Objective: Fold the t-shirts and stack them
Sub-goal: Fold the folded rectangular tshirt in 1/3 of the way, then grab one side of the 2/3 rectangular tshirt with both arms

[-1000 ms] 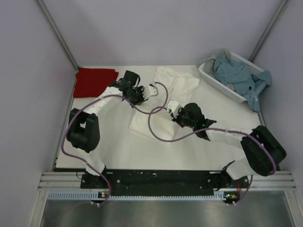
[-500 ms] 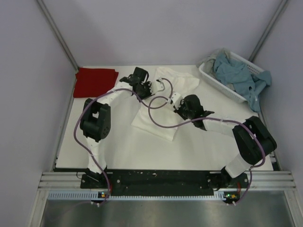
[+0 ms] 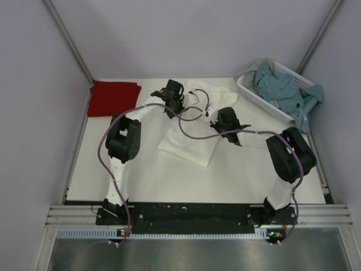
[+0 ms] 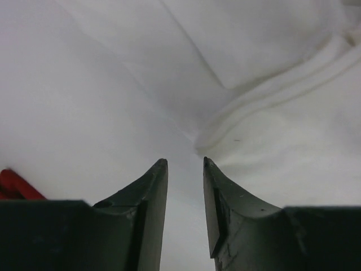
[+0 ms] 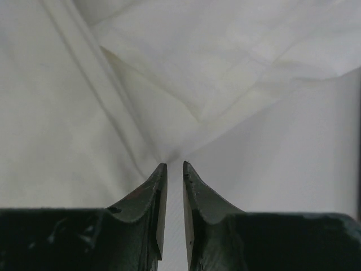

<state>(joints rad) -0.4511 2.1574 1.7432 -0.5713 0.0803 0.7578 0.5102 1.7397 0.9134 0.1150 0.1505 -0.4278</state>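
Observation:
The white t-shirt (image 3: 189, 144) lies partly folded mid-table; no floral print shows. It fills the left wrist view (image 4: 271, 73) and the right wrist view (image 5: 225, 68). My left gripper (image 3: 181, 106) is low at the shirt's back left edge, and its jaws (image 4: 184, 162) stand a little apart with nothing between them; a thick hem ends just ahead of the tips. My right gripper (image 3: 214, 117) is slightly open at the white shirt (image 5: 175, 165), with creases running to its tips. The dark red t-shirt (image 3: 113, 97) lies folded at the back left corner; a sliver shows (image 4: 11, 183).
A white slotted basket (image 3: 248, 90) holding blue-grey cloth (image 3: 285, 90) stands at the back right. Purple cables (image 3: 194, 135) loop from both arms over the white shirt. Grey walls close in the table at back and sides.
Both arms have reached toward the back of the table, carrying the shirt's near part over itself; the shirt is now a shorter, doubled shape. The red shirt and basket have not moved.

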